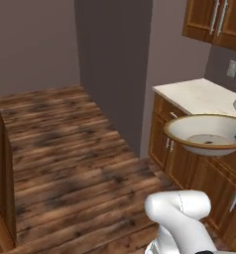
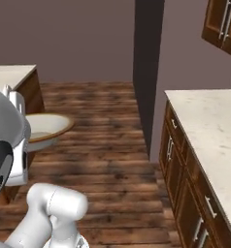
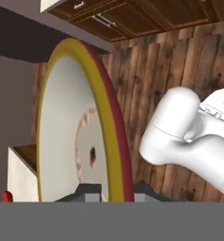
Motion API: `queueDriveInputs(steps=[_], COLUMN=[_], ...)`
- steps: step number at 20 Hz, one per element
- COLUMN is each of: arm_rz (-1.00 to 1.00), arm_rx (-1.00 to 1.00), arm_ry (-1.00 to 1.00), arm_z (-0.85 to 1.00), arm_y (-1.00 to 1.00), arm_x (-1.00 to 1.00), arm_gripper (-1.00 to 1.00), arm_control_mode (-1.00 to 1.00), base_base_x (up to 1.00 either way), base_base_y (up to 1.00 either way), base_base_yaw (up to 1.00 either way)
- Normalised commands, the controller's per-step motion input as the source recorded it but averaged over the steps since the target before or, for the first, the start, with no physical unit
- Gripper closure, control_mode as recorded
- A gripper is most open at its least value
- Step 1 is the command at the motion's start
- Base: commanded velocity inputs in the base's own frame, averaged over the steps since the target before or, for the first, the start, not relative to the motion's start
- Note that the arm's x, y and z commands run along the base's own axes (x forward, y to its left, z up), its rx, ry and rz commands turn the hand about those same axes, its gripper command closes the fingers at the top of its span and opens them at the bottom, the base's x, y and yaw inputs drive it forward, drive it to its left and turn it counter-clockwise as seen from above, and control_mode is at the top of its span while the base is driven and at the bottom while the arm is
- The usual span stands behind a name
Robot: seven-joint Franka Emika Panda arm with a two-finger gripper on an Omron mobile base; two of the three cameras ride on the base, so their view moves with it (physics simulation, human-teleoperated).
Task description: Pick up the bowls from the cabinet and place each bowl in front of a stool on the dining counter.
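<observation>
Simulated kitchen, dark reddish-brown plank floor (image 1: 65, 163) running back to mauve-grey walls, with a dark grey wall column (image 1: 115, 64) standing out into the room.

The two-finger gripper (image 3: 105, 190) is sitting at the bottom of the hand view, its dark finger tips (image 3: 88, 188) closing on either side of the rim of a shallow round bowl, cream inside with a yellow and red rim and whitish outside (image 1: 206, 133); the claw is clamping that rim. The bowl is being held up in the air, clear of any surface. In the left base view it is hanging roughly level, in front of the low wooden drawer cabinets (image 1: 189, 168) and below the edge of their pale speckled stone countertop (image 1: 199, 94). In the right base view the bowl is poking out from behind the grey-and-white arm link (image 2: 8, 140), above the floor. In the hand view it is showing at an angle, with a dark spot and a faint ring at its centre.

The white arm elbow (image 1: 179, 206) is bulging low in the left base view. Reddish-brown wooden wall cabinets with long vertical silver bar handles (image 1: 216, 20) are hanging above the countertop, doors closed. Another pale stone counter on a wooden base (image 2: 13, 80) is showing at the left of the right base view, behind the arm.
</observation>
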Motion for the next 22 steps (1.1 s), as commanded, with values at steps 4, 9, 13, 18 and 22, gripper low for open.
queueDriveInputs(steps=[4, 9, 13, 18, 22], arm_rz=[0.00, 0.00, 0.00, 0.00, 0.00], arm_rx=[0.00, 0.00, 0.00, 0.00, 0.00], arm_ry=[0.00, 0.00, 0.00, 0.00, 0.00], arm_z=[0.00, 0.00, 0.00, 0.00, 0.00], arm_y=[0.00, 0.00, 0.00, 0.00, 0.00], arm_x=[0.00, 0.00, 0.00, 0.00, 0.00], arm_gripper=[1.00, 1.00, 1.00, 1.00, 1.00], arm_control_mode=[1.00, 1.00, 1.00, 1.00, 1.00], base_base_x=[1.00, 1.00, 1.00, 1.00, 1.00], base_base_y=[0.00, 0.00, 0.00, 0.00, 0.00], base_base_yaw=[0.25, 0.24, 0.22, 0.21, 0.21])
